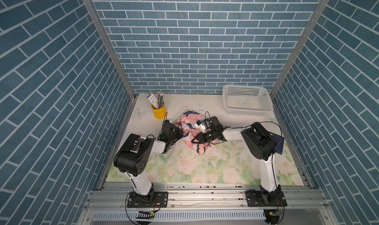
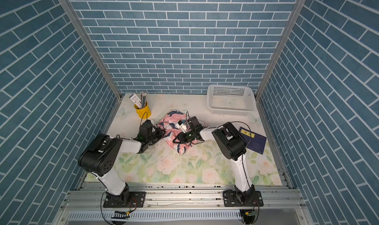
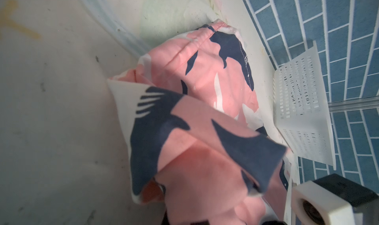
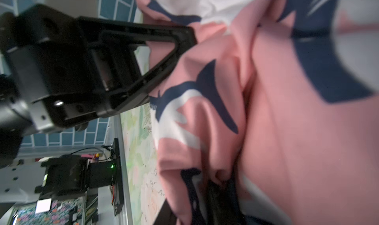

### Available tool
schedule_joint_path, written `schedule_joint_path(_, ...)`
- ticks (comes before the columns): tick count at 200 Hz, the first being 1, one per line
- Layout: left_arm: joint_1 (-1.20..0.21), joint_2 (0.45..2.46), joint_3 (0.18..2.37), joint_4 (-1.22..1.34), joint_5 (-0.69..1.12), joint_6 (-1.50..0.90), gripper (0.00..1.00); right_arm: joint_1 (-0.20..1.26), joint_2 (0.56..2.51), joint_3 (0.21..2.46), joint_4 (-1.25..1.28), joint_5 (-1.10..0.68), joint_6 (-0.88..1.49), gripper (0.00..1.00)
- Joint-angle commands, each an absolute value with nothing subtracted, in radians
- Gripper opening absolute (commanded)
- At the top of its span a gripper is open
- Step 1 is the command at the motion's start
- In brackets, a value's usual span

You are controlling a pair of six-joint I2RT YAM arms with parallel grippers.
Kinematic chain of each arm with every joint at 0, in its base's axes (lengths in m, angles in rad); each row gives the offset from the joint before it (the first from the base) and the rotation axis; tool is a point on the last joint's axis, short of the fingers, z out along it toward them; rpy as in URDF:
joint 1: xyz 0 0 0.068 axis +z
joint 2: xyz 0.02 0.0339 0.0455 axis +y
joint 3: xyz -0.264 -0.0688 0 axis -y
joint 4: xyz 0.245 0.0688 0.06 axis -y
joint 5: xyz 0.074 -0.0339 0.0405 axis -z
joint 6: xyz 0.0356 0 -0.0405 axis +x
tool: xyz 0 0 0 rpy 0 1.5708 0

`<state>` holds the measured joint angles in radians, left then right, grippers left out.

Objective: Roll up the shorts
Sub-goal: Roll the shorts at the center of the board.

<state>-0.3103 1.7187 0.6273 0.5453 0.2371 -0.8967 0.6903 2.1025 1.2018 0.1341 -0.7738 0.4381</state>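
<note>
The left hand [image 1: 180, 132] is shut tight on the left edge of the shorts [image 1: 191, 119], and the cloth puckers toward its tips. The right wrist view shows one of its fingers [image 4: 176, 32] pressed against the pink fabric. The shorts lie in a crumpled heap in the middle of the bench [image 1: 184, 164], between the two hands, with one tail trailing toward the near side. There's no neat roll to be seen, nor a flat spread either, just folds over folds. The right hand [image 1: 194, 141] reaches in from the other side, lying low across the near part of the heap. Cloth crowds round its fingers in its own wrist view, but they're apart, not pinching. At the far right sits a white basket [image 1: 246, 111], well apart from all this.

To my eye the job is in its early part: getting the shorts gripped and arranged, before any rolling proper. The next move, I'd say, calls for the two hands to draw the cloth out flat and even, or else turn one edge over cleanly. They'd need to work together so the soft fabric doesn't bunch or slip out of the pinch.
</note>
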Motion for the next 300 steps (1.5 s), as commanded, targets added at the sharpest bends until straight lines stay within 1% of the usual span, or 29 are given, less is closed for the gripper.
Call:
schedule_joint_path(1,-0.311,1.686,0.673,0.389,0.219,-0.867,0.00,0.690,2.009,1.205,-0.083,-0.498,0.274,0.37)
schedule_joint_path(17,-0.311,1.689,0.690,0.334,0.224,-0.868,0.00,0.701,1.941,1.172,-0.100,-0.365,0.227,0.42)
schedule_joint_path(31,-0.313,1.692,0.701,0.294,0.219,-0.874,0.00,0.733,1.883,1.147,-0.107,-0.246,0.169,0.44)
schedule_joint_path(46,-0.314,1.693,0.712,0.265,0.221,-0.880,0.00,0.800,1.835,1.135,-0.110,-0.112,0.099,0.46)
schedule_joint_path(51,-0.314,1.693,0.717,0.256,0.220,-0.880,0.00,0.823,1.823,1.128,-0.105,-0.083,0.075,0.48)
schedule_joint_path(58,-0.317,1.692,0.725,0.243,0.221,-0.881,0.00,0.861,1.812,1.124,-0.095,-0.001,0.045,0.50)
schedule_joint_path(72,-0.319,1.690,0.738,0.221,0.219,-0.881,0.00,0.924,1.797,1.118,-0.067,0.082,-0.010,0.51)
schedule_joint_path(81,-0.322,1.688,0.745,0.215,0.221,-0.882,0.00,0.955,1.795,1.118,-0.052,0.108,-0.037,0.52)
schedule_joint_path(91,-0.325,1.687,0.753,0.202,0.220,-0.882,0.00,0.988,1.797,1.118,-0.032,0.144,-0.068,0.55)
schedule_joint_path(114,-0.330,1.687,0.774,0.172,0.214,-0.879,0.00,1.056,1.811,1.123,0.001,0.221,-0.140,0.56)
schedule_joint_path(119,-0.330,1.685,0.775,0.171,0.216,-0.879,0.00,1.068,1.816,1.123,0.009,0.233,-0.152,0.59)
schedule_joint_path(156,-0.330,1.683,0.784,0.158,0.227,-0.887,0.00,1.138,1.900,1.130,0.038,0.359,-0.242,0.60)
schedule_joint_path(197,-0.329,1.673,0.783,0.158,0.249,-0.898,0.00,1.146,1.976,1.144,0.085,0.430,-0.238,0.60)
schedule_joint_path(236,-0.330,1.662,0.786,0.155,0.268,-0.893,0.00,1.140,2.009,1.147,0.134,0.488,-0.246,0.60)
schedule_joint_path(251,-0.329,1.662,0.787,0.152,0.270,-0.892,0.00,1.131,2.030,1.159,0.119,0.495,-0.241,0.56)
schedule_joint_path(259,-0.330,1.661,0.787,0.152,0.271,-0.892,0.00,1.122,2.035,1.158,0.118,0.485,-0.237,0.51)
schedule_joint_path(267,-0.330,1.661,0.787,0.152,0.274,-0.892,0.00,1.111,2.040,1.157,0.112,0.463,-0.231,0.43)
schedule_joint_path(279,-0.329,1.656,0.782,0.154,0.274,-0.891,0.00,1.093,2.046,1.159,0.095,0.417,-0.214,0.26)
schedule_joint_path(285,-0.330,1.652,0.778,0.159,0.274,-0.891,0.00,1.087,2.048,1.161,0.087,0.402,-0.207,0.21)
schedule_joint_path(294,-0.330,1.652,0.775,0.164,0.272,-0.893,0.00,1.078,2.046,1.160,0.078,0.381,-0.193,0.11)
schedule_joint_path(300,-0.328,1.652,0.775,0.164,0.270,-0.893,0.00,1.072,2.042,1.156,0.074,0.358,-0.183,0.07)
